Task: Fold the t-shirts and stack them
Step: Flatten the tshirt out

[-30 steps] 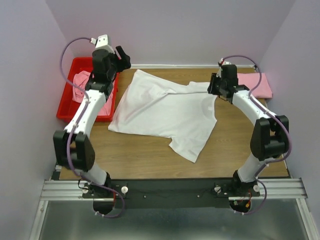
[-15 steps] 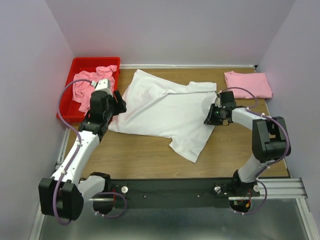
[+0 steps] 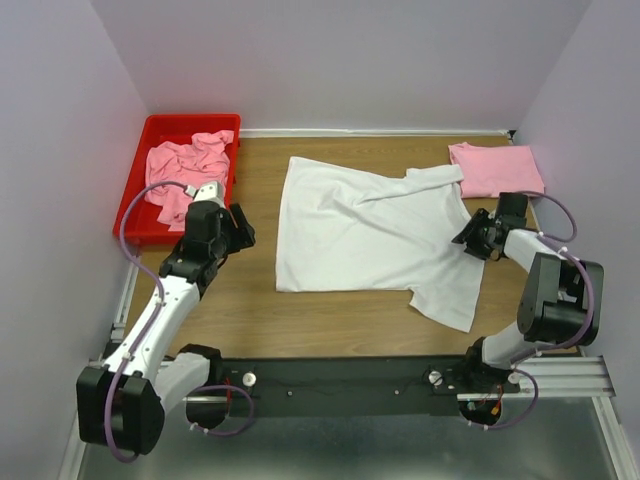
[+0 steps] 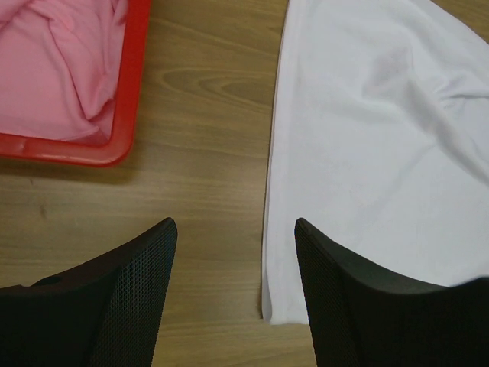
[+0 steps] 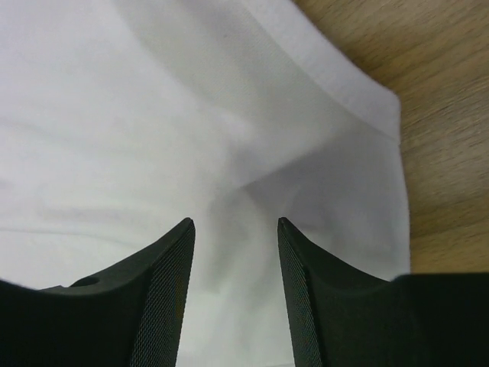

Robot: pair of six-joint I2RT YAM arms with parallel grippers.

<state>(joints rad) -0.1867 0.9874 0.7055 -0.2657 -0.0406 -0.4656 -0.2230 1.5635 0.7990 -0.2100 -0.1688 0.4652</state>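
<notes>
A white t-shirt [image 3: 365, 230] lies spread on the wooden table, wrinkled near its right sleeve. My left gripper [image 3: 240, 228] is open and empty over bare wood, just left of the shirt's left edge. In the left wrist view [image 4: 234, 223] the shirt's edge and lower corner [image 4: 367, 153] lie between the fingers. My right gripper [image 3: 470, 235] is open at the shirt's right side. In the right wrist view [image 5: 235, 222] it hovers over a fold of white cloth [image 5: 153, 115]. A folded pink t-shirt [image 3: 497, 168] lies at the back right.
A red bin [image 3: 133, 215] at the back left holds crumpled pink shirts [image 3: 185, 165]. It also shows in the left wrist view [image 4: 131, 84]. Purple walls close in the table on three sides. Bare wood [image 3: 330, 315] runs along the front.
The white shirt has shifted to the right and lies flatter. My right gripper has moved right and nearer. My left gripper came back from the bin and now stands apart from the shirt's edge.
</notes>
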